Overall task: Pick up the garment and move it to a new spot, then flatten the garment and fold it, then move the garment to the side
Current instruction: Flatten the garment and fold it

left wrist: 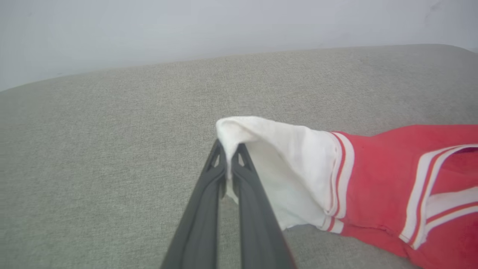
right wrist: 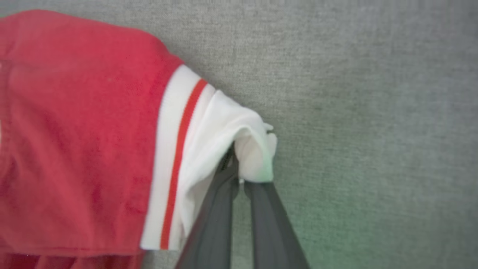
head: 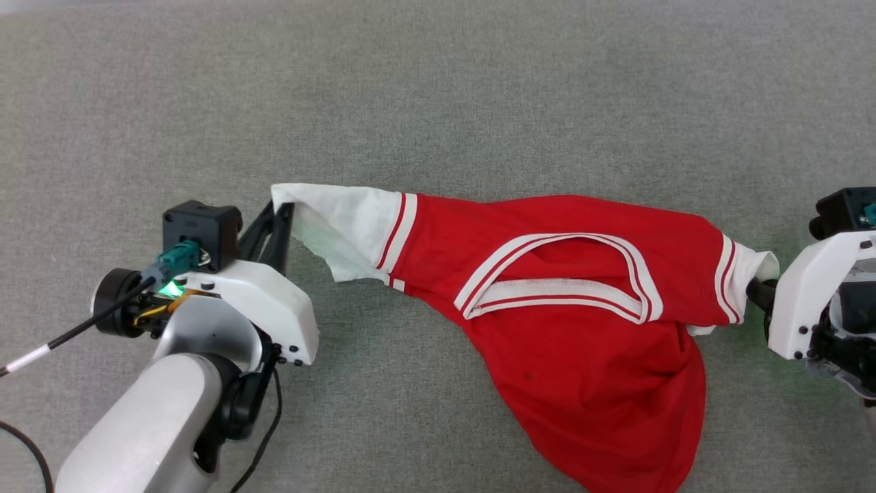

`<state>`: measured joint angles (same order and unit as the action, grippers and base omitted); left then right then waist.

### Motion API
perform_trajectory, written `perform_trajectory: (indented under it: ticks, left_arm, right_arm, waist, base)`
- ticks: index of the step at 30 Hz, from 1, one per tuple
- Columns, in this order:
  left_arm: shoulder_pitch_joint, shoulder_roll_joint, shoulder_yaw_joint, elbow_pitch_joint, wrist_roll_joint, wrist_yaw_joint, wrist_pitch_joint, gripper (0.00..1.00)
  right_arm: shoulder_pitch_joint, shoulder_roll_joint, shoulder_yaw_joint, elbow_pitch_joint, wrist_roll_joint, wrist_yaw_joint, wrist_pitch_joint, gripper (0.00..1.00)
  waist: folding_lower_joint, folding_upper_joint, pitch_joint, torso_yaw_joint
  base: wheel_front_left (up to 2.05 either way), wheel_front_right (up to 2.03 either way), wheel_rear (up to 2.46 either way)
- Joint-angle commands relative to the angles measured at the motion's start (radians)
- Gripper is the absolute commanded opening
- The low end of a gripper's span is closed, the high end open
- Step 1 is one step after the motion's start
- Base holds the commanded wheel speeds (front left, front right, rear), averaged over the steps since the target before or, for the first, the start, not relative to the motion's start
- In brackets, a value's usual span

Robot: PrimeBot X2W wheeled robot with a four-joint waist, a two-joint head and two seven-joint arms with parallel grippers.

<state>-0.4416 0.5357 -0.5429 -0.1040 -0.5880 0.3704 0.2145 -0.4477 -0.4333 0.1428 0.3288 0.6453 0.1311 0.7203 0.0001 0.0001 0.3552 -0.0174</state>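
Note:
The garment (head: pixel 582 287), a red jersey with white sleeves and striped trim, hangs stretched between both arms over the grey cloth surface, its body sagging down to the lower right. My left gripper (head: pixel 282 209) is shut on the white left sleeve (left wrist: pixel 283 164), whose edge is pinched between the fingers (left wrist: pixel 209 194). At the right, my right gripper (head: pixel 756 287) is shut on the other white sleeve (right wrist: pixel 224 130), which bunches over its fingertips (right wrist: pixel 220 194). The neck opening (head: pixel 561 274) faces up. The number print is hidden.
The grey fabric surface (head: pixel 438 89) spreads all around the garment. A pale wall (left wrist: pixel 186 26) rises behind its far edge in the left wrist view. A black cable (head: pixel 61 339) trails from my left wrist at the lower left.

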Motion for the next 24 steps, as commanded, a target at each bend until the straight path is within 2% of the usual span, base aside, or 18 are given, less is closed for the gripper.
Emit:
perform_trajectory:
  ticks: [1,4,8,13,19,24]
  left_arm:
    - [-0.008,0.005,0.008,0.002,0.003,0.002,-0.009,0.0]
    - [-0.018,0.008,0.025,0.0,0.013,0.011,-0.041,0.0]
    - [-0.043,0.004,0.058,-0.01,0.015,0.017,-0.091,0.0]
    - [-0.126,-0.015,0.106,0.007,0.024,0.009,-0.175,0.0]
    - [-0.265,-0.05,0.141,0.068,0.004,-0.036,-0.234,0.0]
    - [-0.428,-0.061,0.155,0.122,0.018,-0.068,-0.248,0.0]
  right_arm:
    - [0.008,0.004,0.011,0.006,-0.006,-0.001,-0.006,0.0]
    - [-0.036,-0.025,-0.002,-0.05,-0.044,-0.001,-0.082,0.0]
    - [-0.064,-0.025,-0.024,-0.108,-0.093,-0.001,-0.178,0.0]
    - [-0.142,0.004,-0.066,-0.172,-0.148,-0.001,-0.288,0.0]
    - [-0.252,0.041,-0.109,-0.205,-0.193,-0.001,-0.349,0.0]
    - [-0.385,0.068,-0.132,-0.237,-0.219,-0.001,-0.359,0.0]
  waist:
    - [-0.0001,-0.0001,-0.009,-0.005]
    - [-0.0001,-0.0001,-0.032,-0.015]
    - [-0.0001,-0.0001,-0.07,-0.03]
    - [-0.0001,-0.0001,-0.103,-0.045]
    - [-0.0001,-0.0001,-0.116,-0.054]
    - [-0.0001,-0.0001,-0.064,-0.06]
  base:
    - [0.0,0.0,0.0]
    - [0.0,0.0,0.0]
    - [0.0,0.0,0.0]
    - [0.0,0.0,0.0]
    - [0.0,0.0,0.0]
    - [0.0,0.0,0.0]
